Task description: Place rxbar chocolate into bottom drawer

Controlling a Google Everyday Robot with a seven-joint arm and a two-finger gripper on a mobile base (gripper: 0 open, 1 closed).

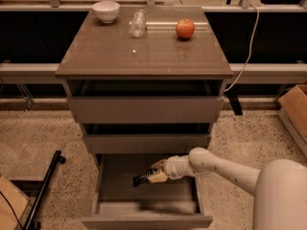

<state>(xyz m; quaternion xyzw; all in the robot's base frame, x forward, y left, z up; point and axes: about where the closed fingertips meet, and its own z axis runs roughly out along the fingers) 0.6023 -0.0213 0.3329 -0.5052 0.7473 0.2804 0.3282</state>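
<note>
The bottom drawer is pulled open below the two upper drawers, and its flat grey floor shows. My gripper reaches in from the right and hovers over the middle of the drawer floor. It is shut on the rxbar chocolate, a small dark bar that sticks out to the left of the fingers, just above the floor.
On the cabinet top stand a white bowl, a clear glass and a red-orange apple. A cardboard box stands on the floor at right. A black rod lies on the floor at left.
</note>
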